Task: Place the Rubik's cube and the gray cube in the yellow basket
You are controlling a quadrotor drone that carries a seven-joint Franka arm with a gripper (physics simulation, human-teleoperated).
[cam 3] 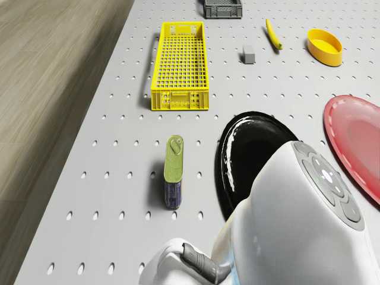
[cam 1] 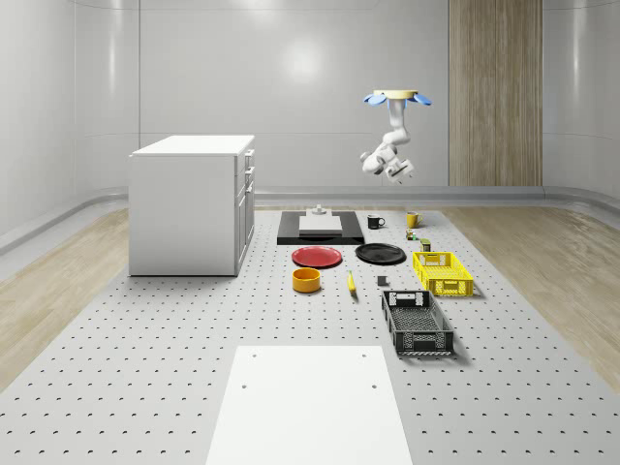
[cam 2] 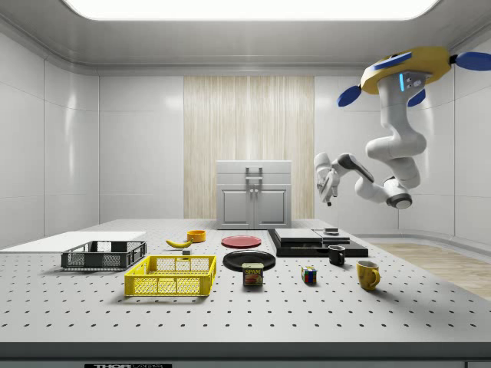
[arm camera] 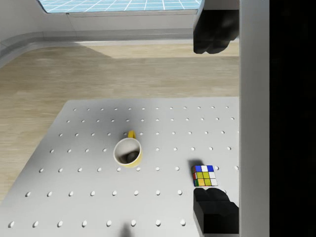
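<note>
Approach step judged in hand: drone hovering high at whole-scene upper right, two-finger gripper (arm camera: 212, 118) spread and empty above multicoloured Rubik's cube (arm camera: 205, 176) on perforated grey table (arm camera: 74, 197), lower centre of wrist view; descent needed next, towards yellow mesh basket (cam 1: 443, 272) later.

1. Bright, even light falls from a ceiling panel (cam 2: 253, 8) in the side view.
2. Soft highlights streak the glossy back wall (cam 1: 300, 68).
3. Below the gripper (arm camera: 215, 118), the yellow mug (arm camera: 128, 152) and Rubik's cube (arm camera: 205, 176) cast faint shadows.
4. Glare rims the black plate (cam 3: 249, 154).
</note>
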